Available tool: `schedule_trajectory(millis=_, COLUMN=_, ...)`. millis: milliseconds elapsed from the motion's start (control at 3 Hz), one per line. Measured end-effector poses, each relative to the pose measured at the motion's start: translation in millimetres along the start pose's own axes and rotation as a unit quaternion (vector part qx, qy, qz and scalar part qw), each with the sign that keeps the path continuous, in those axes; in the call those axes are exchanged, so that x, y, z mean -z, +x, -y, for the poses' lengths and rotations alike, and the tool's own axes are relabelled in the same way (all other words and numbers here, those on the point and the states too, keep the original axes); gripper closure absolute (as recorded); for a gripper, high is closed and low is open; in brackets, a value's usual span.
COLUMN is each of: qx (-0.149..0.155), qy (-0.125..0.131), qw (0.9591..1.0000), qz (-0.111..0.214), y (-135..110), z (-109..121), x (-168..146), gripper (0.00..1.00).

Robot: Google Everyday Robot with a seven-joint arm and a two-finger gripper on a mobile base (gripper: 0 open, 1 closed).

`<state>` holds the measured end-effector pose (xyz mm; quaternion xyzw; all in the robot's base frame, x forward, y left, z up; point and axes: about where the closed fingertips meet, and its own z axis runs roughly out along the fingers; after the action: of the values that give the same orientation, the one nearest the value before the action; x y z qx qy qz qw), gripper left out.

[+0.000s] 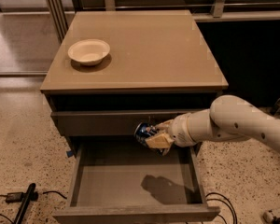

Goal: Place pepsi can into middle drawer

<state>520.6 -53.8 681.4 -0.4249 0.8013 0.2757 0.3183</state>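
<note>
The gripper (pixel 153 136) is clamped on the pepsi can (pixel 143 131), fingers closed around its body. The can hangs tilted over the back of the open middle drawer (pixel 116 183), just in front of the upper drawer front (pixel 102 123). I can't quite make out how much of the can sits inside the fingers. To do this well, the arm should come forward and down, clear of that front and the right wall, and let go low so the can doesn't roll. The cream bowl (pixel 88 52) sits well apart on the cabinet top (pixel 149 50).
</note>
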Motion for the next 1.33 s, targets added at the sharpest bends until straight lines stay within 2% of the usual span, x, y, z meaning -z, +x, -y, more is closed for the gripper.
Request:
schedule_trajectory(millis=667, qx=-0.037, qy=-0.012, qw=0.9992, qz=-0.001, y=73, z=5, x=-64, gripper=1.0)
schedule_trajectory(millis=1333, qx=-0.014, qy=0.042, qw=0.9989, qz=0.015, y=98, z=25, x=-99, gripper=1.0)
